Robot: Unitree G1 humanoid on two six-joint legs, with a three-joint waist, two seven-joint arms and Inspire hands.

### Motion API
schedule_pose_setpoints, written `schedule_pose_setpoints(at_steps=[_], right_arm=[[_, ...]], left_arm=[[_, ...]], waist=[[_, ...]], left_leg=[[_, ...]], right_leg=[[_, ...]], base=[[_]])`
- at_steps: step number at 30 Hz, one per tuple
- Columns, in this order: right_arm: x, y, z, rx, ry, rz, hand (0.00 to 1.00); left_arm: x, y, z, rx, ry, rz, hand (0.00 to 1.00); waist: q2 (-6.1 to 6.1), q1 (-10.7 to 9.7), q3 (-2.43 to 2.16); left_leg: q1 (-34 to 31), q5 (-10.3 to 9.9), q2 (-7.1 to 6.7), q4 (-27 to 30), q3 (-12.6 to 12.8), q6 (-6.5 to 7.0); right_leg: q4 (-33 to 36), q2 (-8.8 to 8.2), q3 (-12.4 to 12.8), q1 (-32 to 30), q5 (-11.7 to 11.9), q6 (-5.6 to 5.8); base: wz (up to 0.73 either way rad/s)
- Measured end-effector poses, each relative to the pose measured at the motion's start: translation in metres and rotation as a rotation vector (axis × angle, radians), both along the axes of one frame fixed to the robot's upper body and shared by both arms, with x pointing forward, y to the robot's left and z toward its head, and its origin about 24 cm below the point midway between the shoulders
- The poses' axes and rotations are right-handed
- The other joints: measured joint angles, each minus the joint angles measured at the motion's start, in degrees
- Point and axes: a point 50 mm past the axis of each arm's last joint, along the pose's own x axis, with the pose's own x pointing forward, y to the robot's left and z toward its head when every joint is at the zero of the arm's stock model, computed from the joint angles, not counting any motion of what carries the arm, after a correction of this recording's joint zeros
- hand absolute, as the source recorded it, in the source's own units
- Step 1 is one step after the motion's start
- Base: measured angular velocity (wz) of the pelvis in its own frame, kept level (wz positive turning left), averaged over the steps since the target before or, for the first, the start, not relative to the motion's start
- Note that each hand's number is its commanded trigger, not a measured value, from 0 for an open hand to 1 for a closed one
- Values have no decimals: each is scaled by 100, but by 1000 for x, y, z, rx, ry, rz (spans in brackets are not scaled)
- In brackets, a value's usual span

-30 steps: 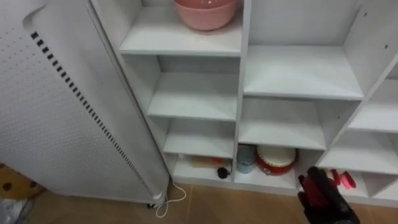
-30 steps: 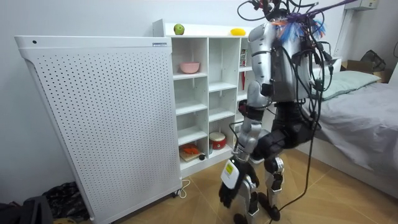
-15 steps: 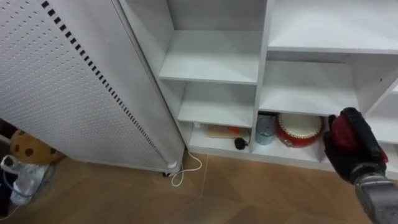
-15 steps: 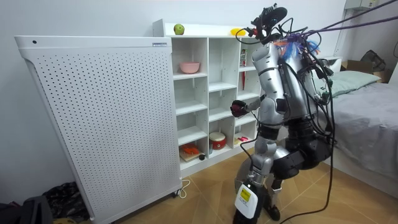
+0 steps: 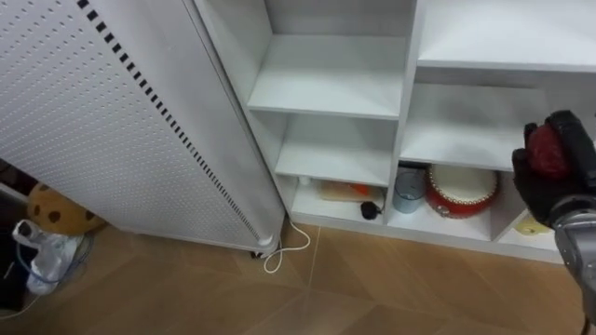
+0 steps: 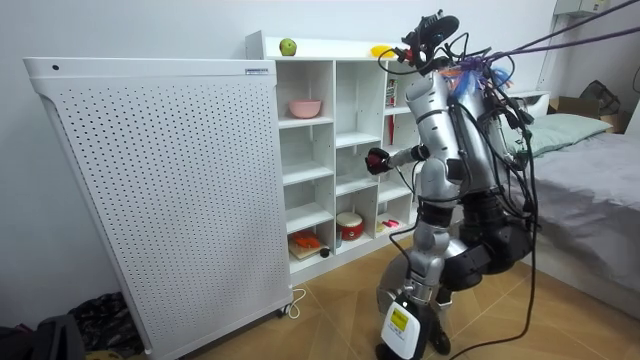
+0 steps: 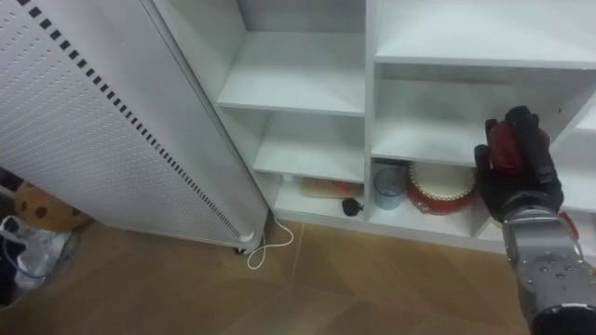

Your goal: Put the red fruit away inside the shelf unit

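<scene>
Right hand clenched round the red fruit, now at mid-closet height. Bare closet shelf just left of hand; placement looks next. Left hand hangs low.

I see tall white perforated panel standing upright at left. White cable looped on wood-pattern floor by its foot. Brown spotted plush toy low beside panel. Red round pot with white lid just beside grey-blue cup. Small black round object and flat wooden board left of cup. Room view: pink bowl; grey-covered bed at room view's right.
</scene>
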Motion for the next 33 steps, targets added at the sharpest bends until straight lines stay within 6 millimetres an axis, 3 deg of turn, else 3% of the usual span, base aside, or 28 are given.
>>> schedule_pose_setpoints(at_steps=[2,3,4,8,12,33], right_arm=[[1,1,7,2,-7,-7,100],[1,2,12,0,-17,-10,78],[1,3,15,0,-22,-10,0],[1,5,23,10,-15,-28,0],[0,5,24,28,20,-50,0],[-1,4,21,52,83,-83,0]], left_arm=[[-3,0,-1,1,7,2,0],[-5,1,-1,1,12,4,0],[-6,1,-1,1,14,5,0],[-9,3,-1,7,17,6,0],[-8,9,2,30,-7,6,0],[-22,13,4,57,-4,-7,0]], waist=[[-5,-37,-3],[-3,-66,-4],[-4,-65,-5],[-8,-97,-74],[-19,-100,-106],[-30,-40,-91]], left_leg=[[-1,-2,-3,19,-4,-1],[-4,-3,-2,26,-5,-3],[-4,-4,0,29,-5,-5],[0,-10,8,36,-3,-16],[2,-18,20,45,-1,-32],[36,-27,96,43,28,-42]], right_leg=[[20,-7,-1,0,-8,-1],[26,-6,-1,0,-12,3],[26,-5,-1,0,-12,3],[28,0,-1,3,0,-11],[32,4,0,3,1,-10],[-16,8,-28,21,-7,-30]], base=[[0],[0],[0],[0],[0],[-2]])
